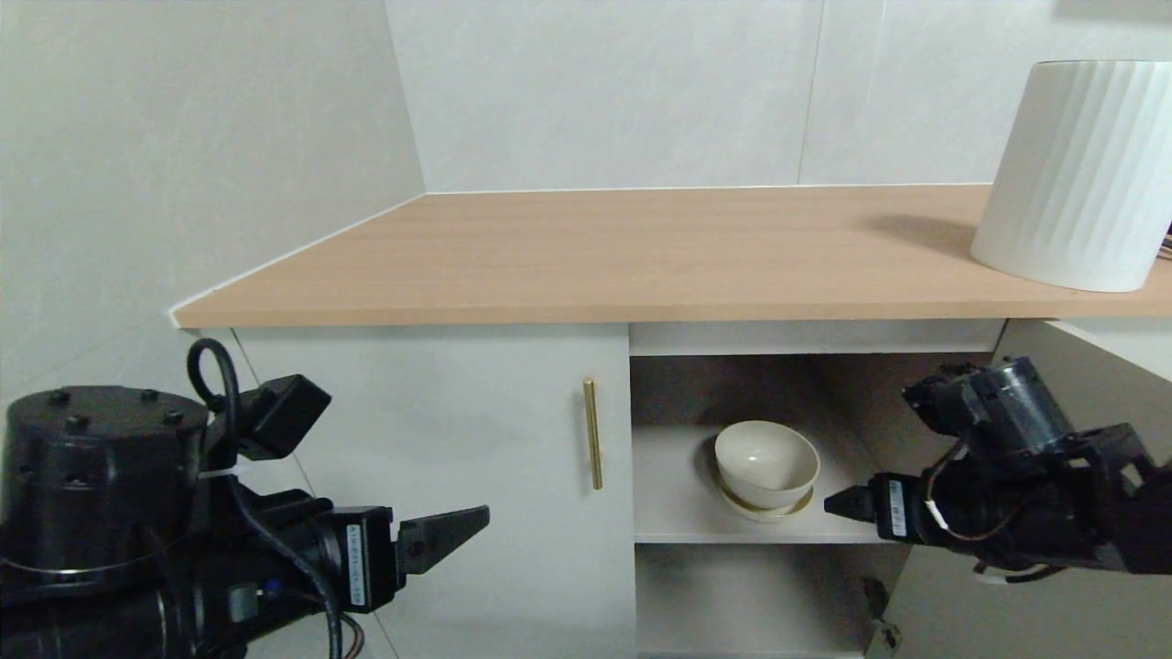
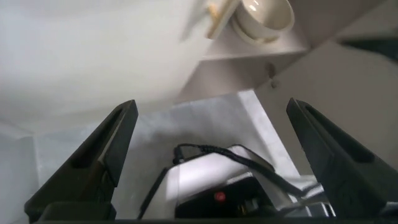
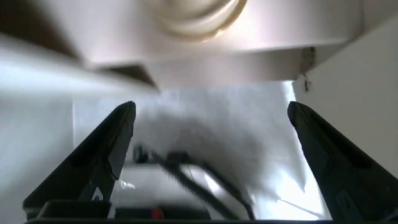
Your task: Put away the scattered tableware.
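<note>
With the cream ceramic bowl resting on its gold-rimmed saucer on the white cabinet shelf, and left gripper and right gripper both empty, fingers spread, best draw the right straight back (clear of the shelf lip) first.

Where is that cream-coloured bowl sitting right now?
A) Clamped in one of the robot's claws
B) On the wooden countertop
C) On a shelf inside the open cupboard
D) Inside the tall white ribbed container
C: the bowl rests on a small plate on the cupboard shelf. The left gripper and the right gripper are both open and hold nothing.
</note>
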